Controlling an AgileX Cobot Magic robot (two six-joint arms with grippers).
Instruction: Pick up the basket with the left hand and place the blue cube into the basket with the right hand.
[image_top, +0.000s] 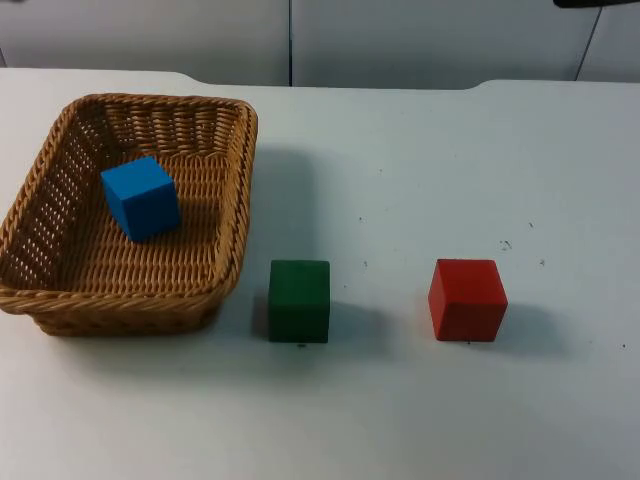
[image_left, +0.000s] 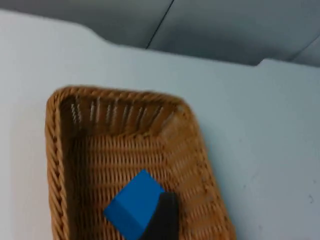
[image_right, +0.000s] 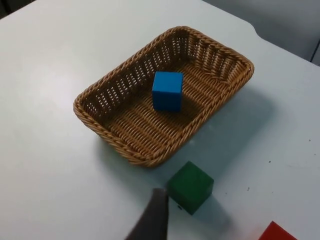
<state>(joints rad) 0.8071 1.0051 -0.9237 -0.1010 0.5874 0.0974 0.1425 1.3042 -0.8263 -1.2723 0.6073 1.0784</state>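
Wrist views: we see the blue cube (image_top: 141, 197) inside the basket (image_top: 60, 300); left pincer (image_left: 161, 220) hovers over it, right pincer (image_right: 152, 220) beside green cube (image_right: 190, 187); their opening we cannot tell.

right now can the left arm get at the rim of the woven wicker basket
Probably yes. The woven wicker basket sits on the white table with its rim bare all round; the blue cube lies inside, and the green cube stands apart from it.
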